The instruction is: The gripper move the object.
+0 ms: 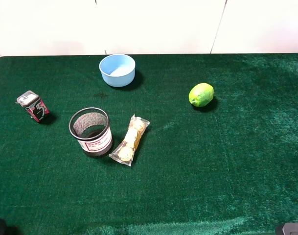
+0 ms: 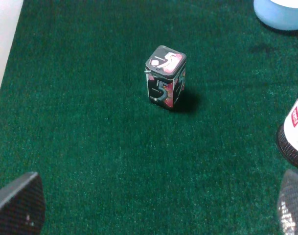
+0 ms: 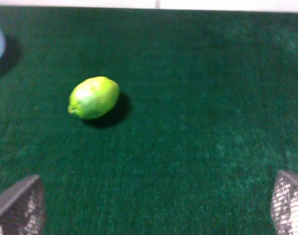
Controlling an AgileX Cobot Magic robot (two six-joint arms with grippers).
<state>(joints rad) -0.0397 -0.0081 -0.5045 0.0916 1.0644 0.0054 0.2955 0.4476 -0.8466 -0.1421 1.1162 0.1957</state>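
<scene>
Dark arm corners are just seen at the bottom edge of the high view; farther in, the clear packet (image 1: 130, 140) lies flat on the green cloth (image 1: 212, 166), touching or just beside the mesh cup (image 1: 90, 131). Only here is the packet seen. From the left wrist, the left gripper (image 2: 153, 208) is shown spread wide and empty, perhaps fully, facing the small can (image 2: 165, 77). From the right wrist, the right gripper (image 3: 153, 205) is likewise wide apart, empty, well away from the lime (image 3: 93, 97).
</scene>
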